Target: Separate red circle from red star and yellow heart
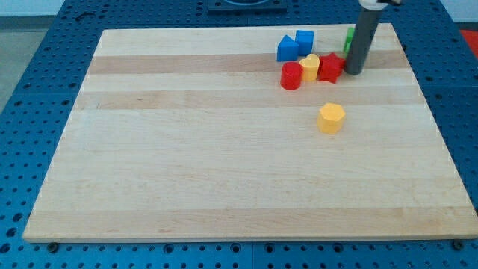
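Three blocks sat in a touching row at the board's far right.
Nearest lay a yellow hexagon (331,118); farther, red circle (291,75), yellow heart (310,67), red star (329,67), with my tip (352,72), a bare rod without jaws, against the star's right; farthest, two blue blocks (295,45).

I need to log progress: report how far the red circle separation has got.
Done: nothing yet; the red circle touches the yellow heart, which sits against the red star. In hand: my tip is at the star's right side, away from the circle. Left: push the circle clear of both.
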{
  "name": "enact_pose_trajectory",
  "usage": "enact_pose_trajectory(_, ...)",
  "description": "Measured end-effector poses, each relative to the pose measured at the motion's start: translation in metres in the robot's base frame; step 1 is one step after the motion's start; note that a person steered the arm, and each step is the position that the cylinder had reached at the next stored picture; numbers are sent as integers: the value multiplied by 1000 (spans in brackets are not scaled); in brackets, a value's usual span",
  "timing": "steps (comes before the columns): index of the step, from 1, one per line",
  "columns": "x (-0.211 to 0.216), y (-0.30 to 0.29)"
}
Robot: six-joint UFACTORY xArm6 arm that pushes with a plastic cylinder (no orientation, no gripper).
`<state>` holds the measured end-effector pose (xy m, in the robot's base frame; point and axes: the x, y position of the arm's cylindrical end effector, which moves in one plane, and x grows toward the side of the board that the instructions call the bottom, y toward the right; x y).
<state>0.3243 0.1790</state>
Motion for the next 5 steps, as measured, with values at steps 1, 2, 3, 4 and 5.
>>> enact_pose_trajectory(1,0,-21)
enact_pose_trajectory(2,0,-43)
enact_pose_trajectory(3,0,-65)
enact_pose_trajectory(4,0,-90)
enact_pose_trajectory(5,0,-119)
